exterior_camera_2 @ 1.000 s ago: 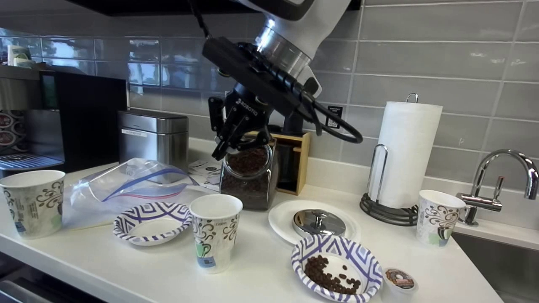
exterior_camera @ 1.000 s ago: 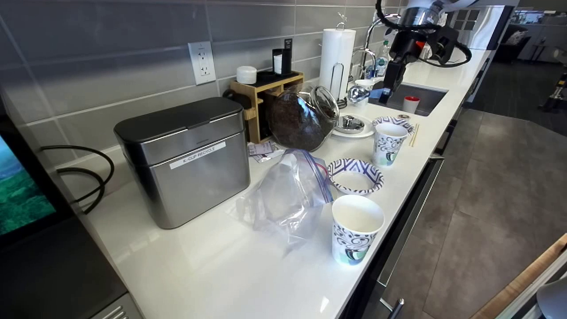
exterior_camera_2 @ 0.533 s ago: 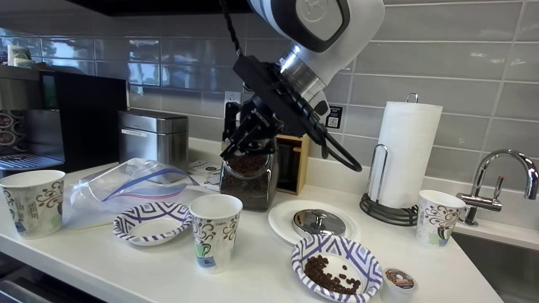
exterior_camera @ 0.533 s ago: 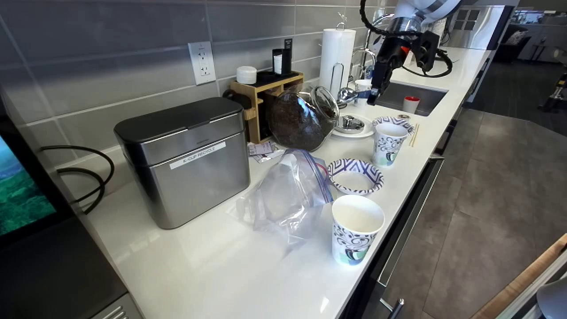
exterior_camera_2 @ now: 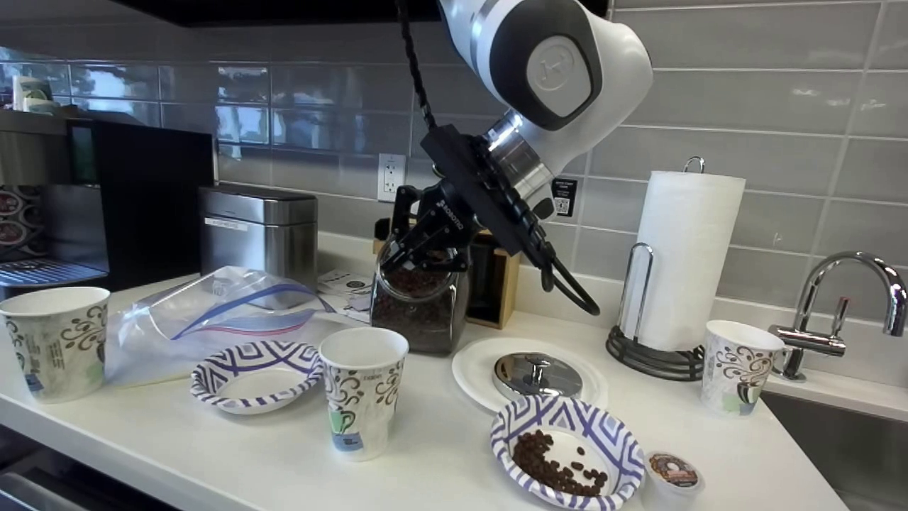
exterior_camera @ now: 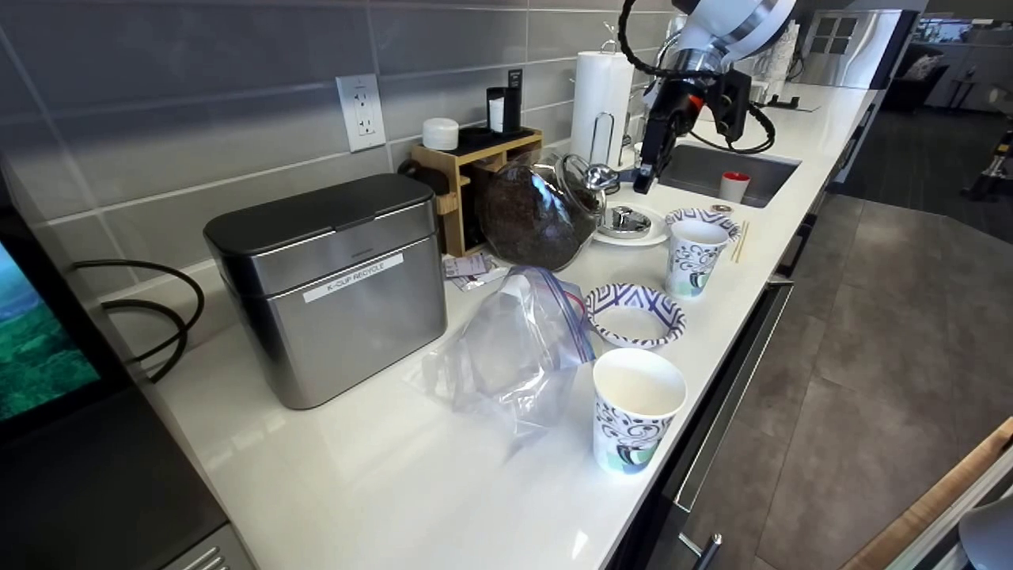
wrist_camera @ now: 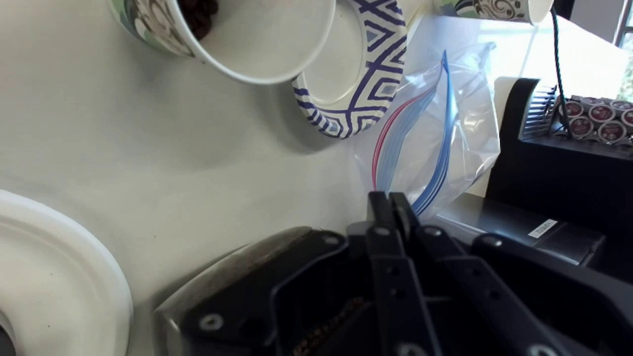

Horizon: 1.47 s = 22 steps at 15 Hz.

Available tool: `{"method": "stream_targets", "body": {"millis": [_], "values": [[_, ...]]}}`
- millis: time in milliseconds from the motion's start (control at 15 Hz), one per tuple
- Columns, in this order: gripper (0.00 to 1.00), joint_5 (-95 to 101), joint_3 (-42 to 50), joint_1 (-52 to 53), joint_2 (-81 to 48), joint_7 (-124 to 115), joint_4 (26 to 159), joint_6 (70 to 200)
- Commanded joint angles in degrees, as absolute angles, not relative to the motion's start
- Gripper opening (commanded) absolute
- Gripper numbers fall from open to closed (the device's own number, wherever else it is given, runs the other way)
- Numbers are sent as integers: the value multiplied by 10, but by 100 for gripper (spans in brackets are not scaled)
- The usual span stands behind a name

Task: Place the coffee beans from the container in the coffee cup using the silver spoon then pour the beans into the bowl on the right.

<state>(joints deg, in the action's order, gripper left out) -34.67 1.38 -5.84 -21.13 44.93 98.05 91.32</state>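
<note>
In an exterior view, my gripper (exterior_camera: 642,182) pinches the silver spoon (exterior_camera: 601,176) by its handle, head at the mouth of the container (exterior_camera: 532,218); the coffee cup (exterior_camera_2: 364,397), beans (wrist_camera: 200,17) inside, stands lower, apart. My arm (exterior_camera_2: 546,85) slants down from above.

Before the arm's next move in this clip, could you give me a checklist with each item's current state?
1. Tool shut on the silver spoon: ok.
2. Container open, steel lid set aside on the white plate: ok.
3. Spoon inside the container: cannot tell.
4. Spoon loaded: cannot tell; its inside is hidden.
5. Coffee cup upright: ok.
6. Bowl on the right in an exterior view empty: not ok; beans lie in it.
</note>
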Motion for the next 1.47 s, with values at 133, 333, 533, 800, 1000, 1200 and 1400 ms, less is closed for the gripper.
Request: {"method": "stream_targets", "body": {"millis": [133,333,533,800,1000,1200,1400], "values": [[1,-366,-11,-74,-276,417,902,884],[1,-370,-22,-74,-302,400,872,881],[1,-375,-33,-77,-331,376,839,864],[1,-374,-39,-78,-359,339,811,853],[1,-375,-42,-83,-376,315,794,847],[1,-376,-47,-89,-391,298,780,833],[1,-374,-50,-92,-398,283,769,815]]}}
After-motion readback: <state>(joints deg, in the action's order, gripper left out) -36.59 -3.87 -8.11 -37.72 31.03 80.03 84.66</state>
